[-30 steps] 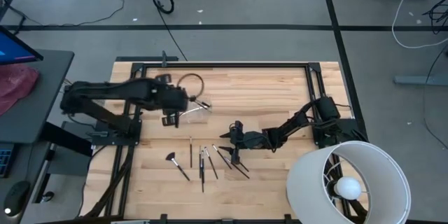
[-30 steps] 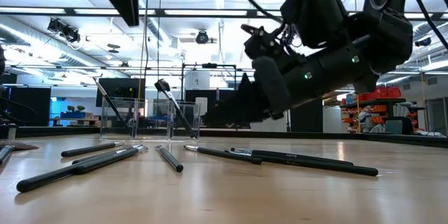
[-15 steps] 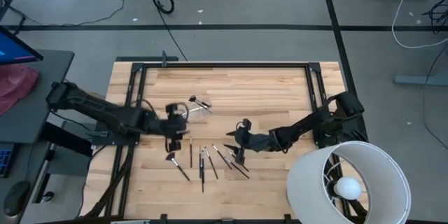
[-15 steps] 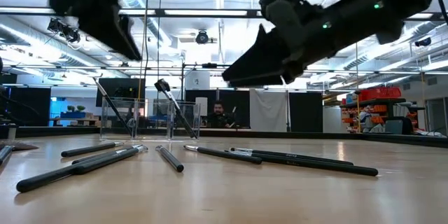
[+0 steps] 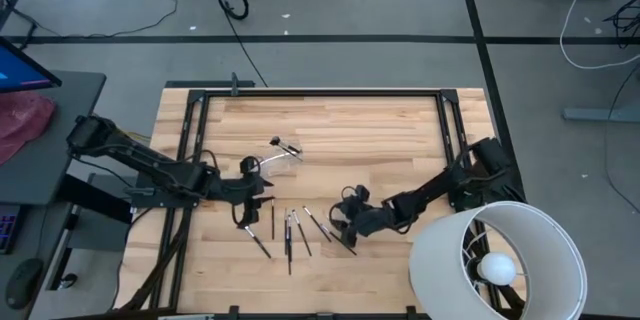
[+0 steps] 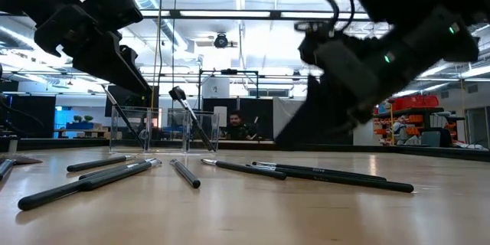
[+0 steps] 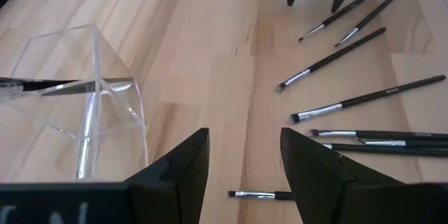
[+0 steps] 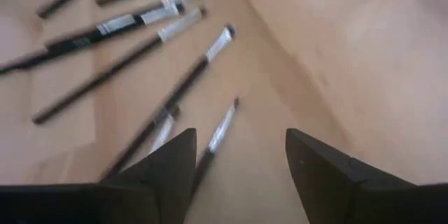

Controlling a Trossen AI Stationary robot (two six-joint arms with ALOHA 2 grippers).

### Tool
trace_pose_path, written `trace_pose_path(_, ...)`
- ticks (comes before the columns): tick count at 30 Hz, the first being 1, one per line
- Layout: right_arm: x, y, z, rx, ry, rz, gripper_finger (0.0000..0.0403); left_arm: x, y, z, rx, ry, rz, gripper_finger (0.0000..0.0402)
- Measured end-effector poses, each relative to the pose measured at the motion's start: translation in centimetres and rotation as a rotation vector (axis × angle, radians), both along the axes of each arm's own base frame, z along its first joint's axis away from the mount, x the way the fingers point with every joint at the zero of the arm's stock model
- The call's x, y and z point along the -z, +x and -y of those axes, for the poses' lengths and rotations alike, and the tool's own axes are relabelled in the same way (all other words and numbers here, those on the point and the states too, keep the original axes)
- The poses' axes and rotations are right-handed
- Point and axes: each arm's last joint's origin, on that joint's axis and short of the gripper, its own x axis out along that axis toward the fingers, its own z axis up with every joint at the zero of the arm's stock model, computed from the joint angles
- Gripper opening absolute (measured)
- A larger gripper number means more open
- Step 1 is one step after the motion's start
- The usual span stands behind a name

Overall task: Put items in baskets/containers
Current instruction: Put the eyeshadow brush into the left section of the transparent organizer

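reach step: both grippers, left [image 5: 243,214] and right [image 5: 343,230], fingers apart, over thin dark-handled makeup brushes [image 5: 290,232] mid-worktop; next close on one for the small clear plastic container [image 5: 281,157].

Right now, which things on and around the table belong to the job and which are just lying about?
Job: makeup brushes loose on the table; clear container with brushes already in it; left hand and right hand, both open.
Lying about: white lamp shade; floor cables.

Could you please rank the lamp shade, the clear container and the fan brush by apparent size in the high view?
1. White lamp shade, by far the largest.
2. Clear container.
3. Fan brush, though its length looks close to the container's, so that order is unsure.
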Motion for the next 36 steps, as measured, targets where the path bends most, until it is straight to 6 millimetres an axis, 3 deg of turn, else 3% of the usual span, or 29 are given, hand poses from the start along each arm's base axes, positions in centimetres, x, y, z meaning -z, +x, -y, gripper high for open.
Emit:
trace_pose_path(6,1.8,0.2,-0.1,0.045,0.004,-0.001,0.0223,0.0,0.0,0.0,-0.001,0.000,-0.001,0.0181)
trace_pose_path(16,2.0,0.2,-0.3,0.070,-0.019,0.010,0.0215,0.0,0.0,0.0,-0.001,0.000,-0.001,0.0181)
trace_pose_path(30,2.8,0.7,1.6,0.122,0.077,-0.032,0.0032,0.0,0.0,0.0,0.000,0.000,0.000,0.0181)
trace_pose_path(36,3.3,1.2,2.7,0.120,0.060,-0.038,0.0015,-0.3,0.3,0.1,-0.001,-0.015,0.045,0.0181)
